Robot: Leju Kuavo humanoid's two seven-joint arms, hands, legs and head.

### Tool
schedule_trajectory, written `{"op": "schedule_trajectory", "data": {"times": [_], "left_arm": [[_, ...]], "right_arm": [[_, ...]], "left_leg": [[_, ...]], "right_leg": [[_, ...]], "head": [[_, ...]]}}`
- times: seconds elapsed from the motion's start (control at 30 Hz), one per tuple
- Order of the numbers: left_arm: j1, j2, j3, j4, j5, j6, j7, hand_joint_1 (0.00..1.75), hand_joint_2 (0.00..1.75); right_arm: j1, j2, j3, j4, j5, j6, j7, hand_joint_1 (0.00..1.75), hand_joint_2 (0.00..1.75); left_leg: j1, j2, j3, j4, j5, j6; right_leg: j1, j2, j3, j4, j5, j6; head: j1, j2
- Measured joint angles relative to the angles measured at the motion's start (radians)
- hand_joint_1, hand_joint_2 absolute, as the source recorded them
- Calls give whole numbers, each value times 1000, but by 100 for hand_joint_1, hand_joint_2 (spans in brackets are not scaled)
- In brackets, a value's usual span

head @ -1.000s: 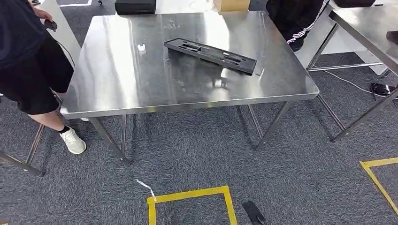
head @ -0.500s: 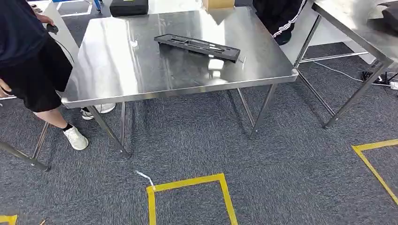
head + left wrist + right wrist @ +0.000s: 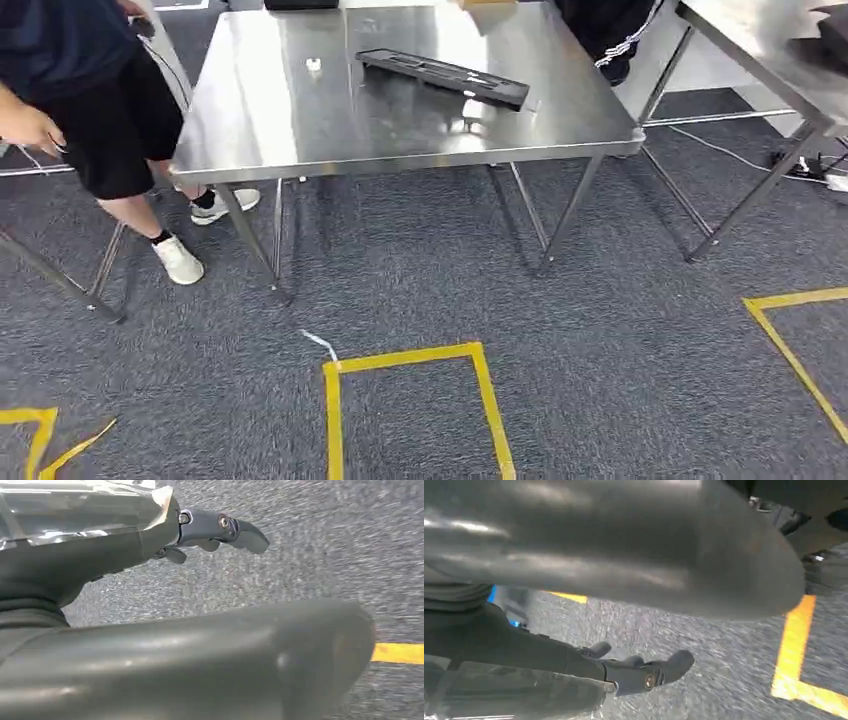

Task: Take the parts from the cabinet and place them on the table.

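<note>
Parts tray (image 3: 443, 77) lies on the steel desk (image 3: 300, 130); the camera has drawn back and turned, so the robot seems headed for another. Left hand (image 3: 210, 530) and right hand (image 3: 639, 672) hang empty, fingers apart

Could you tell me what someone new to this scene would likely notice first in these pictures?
Most striking is the shiny steel table in the middle of the head view, with a long black part lying flat near its far right side. A person in dark clothes and white shoes stands at the table's left edge. On the grey carpet in front, yellow tape marks out a square.
</note>
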Motion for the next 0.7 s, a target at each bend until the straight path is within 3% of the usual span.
{"op": "schedule_trajectory", "data": {"times": [0.03,0.07,0.1,0.13,0.17,0.2,0.23,0.27,0.33,0.37,0.43,0.47,0.5,0.53,0.57,0.6,0.67,0.7], "left_arm": [[0,0,0,0,-6,3,0,0,0],[1,-1,-1,0,-12,11,-2,0,0],[1,-2,-3,0,-16,18,-2,0,0],[1,-3,-3,0,-17,19,-3,0,0],[2,-3,-4,0,-17,19,-5,0,0],[2,-3,-4,0,-17,20,-6,0,0],[3,-6,-5,0,-17,19,-7,0,0],[4,-4,-6,0,-16,20,-7,0,0],[0,-4,-6,0,-15,21,-7,0,0],[1,-4,-6,0,-13,21,-6,0,0],[2,-3,-6,0,-12,22,-6,0,0],[5,-4,-5,0,-11,22,-6,0,0],[6,-4,-5,0,-11,22,-6,0,0],[6,-4,-5,0,-11,22,-6,0,0],[7,-4,-5,0,-11,22,-5,0,0],[7,-4,-5,0,-11,22,-5,0,0],[7,-4,-5,0,-11,22,-5,0,0],[7,-2,-5,0,-11,23,-5,0,0]], "right_arm": [[0,0,0,0,0,0,-3,0,0],[0,0,0,0,0,0,-7,0,0],[2,0,0,0,-1,0,-9,0,0],[2,0,-1,1,-2,0,-10,0,0],[1,0,-2,1,-2,0,-10,0,0],[-2,3,-2,1,-2,0,-10,0,0],[-7,2,-3,1,-2,-1,-10,0,0],[-12,5,-3,1,-1,-3,-11,0,0],[-11,6,-3,1,1,-3,-11,0,0],[-8,6,-3,2,2,-3,-10,0,0],[-4,7,-3,4,4,-3,-7,0,0],[-5,7,-3,4,4,-3,-7,0,0],[-5,8,-3,4,4,-3,-7,0,0],[-4,10,-3,4,4,-3,-7,0,0],[-2,10,-3,4,4,-3,-7,0,0],[-1,10,-3,4,4,-3,-7,0,0],[-2,10,-3,4,4,-3,-7,0,0],[-3,11,-3,4,5,-3,-7,0,0]], "left_leg": [[0,1,-16,0,12,-2],[0,5,-35,1,26,-5],[1,14,-55,2,41,-6],[2,19,-69,2,52,-10],[3,23,-72,3,63,-15],[-2,26,-76,5,71,-23],[-4,32,-79,11,77,-30],[-8,45,-79,12,85,-36],[-1,62,-77,8,95,-45],[5,62,-81,13,95,-53],[10,16,-106,86,1,-60],[10,1,-133,172,-61,-62],[10,-4,-158,251,-100,-64],[10,-7,-174,313,-118,-64],[10,-7,-167,325,-111,-63],[10,-8,-138,290,-86,-60],[10,-24,-33,128,-16,-51],[10,-62,14,47,-6,-42]], "right_leg": [[-1,0,-3,51,-2,10],[-3,0,4,80,28,27],[-6,0,30,71,78,48],[-8,-1,70,28,114,62],[-11,-10,132,-50,122,63],[-12,-38,211,-155,92,54],[1,-47,291,-276,48,40],[2,-43,293,-313,21,21],[2,-25,282,-302,26,6],[-8,-18,278,-305,36,-9],[-7,-15,266,-304,51,-32],[-5,-9,257,-304,59,-38],[-2,-2,249,-303,65,-40],[2,5,241,-302,71,-39],[4,14,234,-300,75,-38],[4,23,229,-296,78,-34],[4,43,229,-286,79,-32],[1,52,220,-280,79,-31]], "head": [[1,0],[0,0],[1,0],[2,0],[2,0],[2,0],[6,0],[2,0],[-1,0],[-1,0],[-2,0],[-3,0],[-3,0],[-3,0],[-2,0],[-2,0],[-3,0],[-2,0]]}}
